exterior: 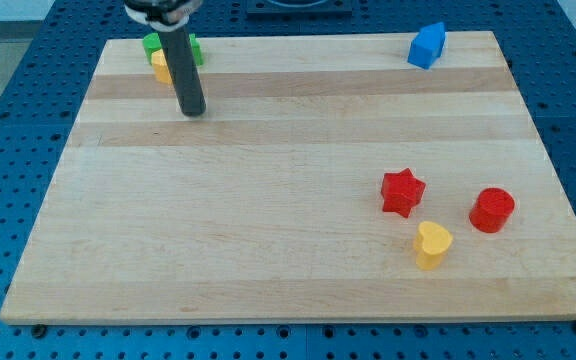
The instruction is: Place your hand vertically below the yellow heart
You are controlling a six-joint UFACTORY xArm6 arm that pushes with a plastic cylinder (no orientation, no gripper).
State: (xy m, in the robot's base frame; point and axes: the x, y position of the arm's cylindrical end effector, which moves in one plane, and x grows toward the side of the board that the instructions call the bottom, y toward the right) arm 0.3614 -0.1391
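Note:
The yellow heart (432, 243) lies on the wooden board (268, 200) at the view's lower right. A red star (402, 192) sits just above and left of it, and a red cylinder (492, 210) to its right. My tip (192, 111) rests on the board at the view's upper left, far from the yellow heart. The rod stands in front of a yellow block (160, 66) and a green block (152, 44), partly hiding both.
A blue block (427, 45) sits near the board's top edge at the view's upper right. The board lies on a blue perforated table (8, 120).

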